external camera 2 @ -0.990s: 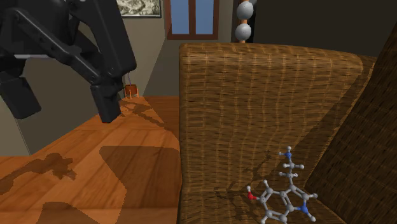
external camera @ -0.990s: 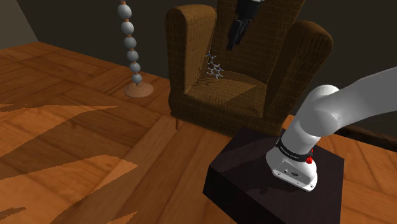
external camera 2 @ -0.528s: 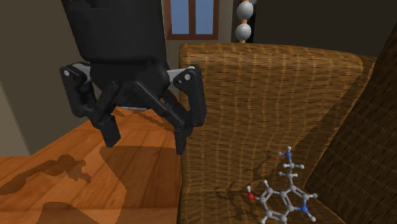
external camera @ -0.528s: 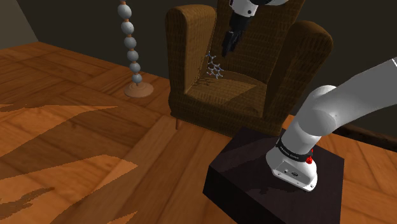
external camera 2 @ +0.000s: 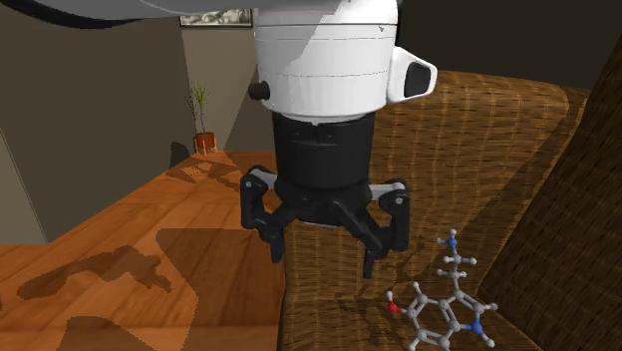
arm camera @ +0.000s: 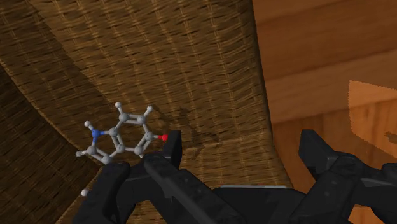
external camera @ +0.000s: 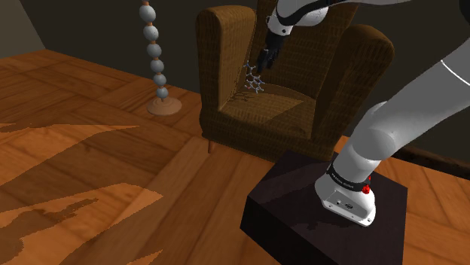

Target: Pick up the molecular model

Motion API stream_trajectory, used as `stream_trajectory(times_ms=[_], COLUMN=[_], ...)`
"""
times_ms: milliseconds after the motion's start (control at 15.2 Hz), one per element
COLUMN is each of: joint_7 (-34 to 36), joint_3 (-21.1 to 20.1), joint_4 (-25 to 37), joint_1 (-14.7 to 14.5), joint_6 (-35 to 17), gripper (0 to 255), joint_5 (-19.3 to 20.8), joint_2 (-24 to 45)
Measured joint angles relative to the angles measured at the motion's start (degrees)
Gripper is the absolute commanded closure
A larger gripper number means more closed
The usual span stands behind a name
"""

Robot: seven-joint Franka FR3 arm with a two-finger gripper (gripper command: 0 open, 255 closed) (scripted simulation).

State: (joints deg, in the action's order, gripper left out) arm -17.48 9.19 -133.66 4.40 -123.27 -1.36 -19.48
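You've got the model [external camera 2: 417,292] on the armchair [external camera: 286,83] seat — gripper [external camera 2: 323,261] just above, bead pole [external camera: 154,53] on the floor [external camera: 113,166] beside.

Brown woven armchair [external camera: 260,120]: seat directly under the claw [external camera: 263,59], backrest just behind it. Wood plank floor [external camera: 90,158] starts past the chair edge beside the claw. Beaded pole on a round base [external camera: 157,68] stands on the floor, well apart. Potted plant [external camera 2: 203,140] sits far beyond the claw.
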Motion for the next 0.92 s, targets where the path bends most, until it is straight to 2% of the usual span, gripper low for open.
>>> stream_trajectory(times_ms=[330,594,924], joint_7=[-3.9,-8.0,-13.0], joint_3=[3.3,5.5,7.0], joint_4=[3.1,6.1,13.2], joint_1=[0.9,1.8,3.8], joint_6=[-5.7,-10.6,-12.8], gripper=[0,0,0], joint_5=[-2.3,-5.8,-11.2], joint_2=[8.9,17.1,27.1])
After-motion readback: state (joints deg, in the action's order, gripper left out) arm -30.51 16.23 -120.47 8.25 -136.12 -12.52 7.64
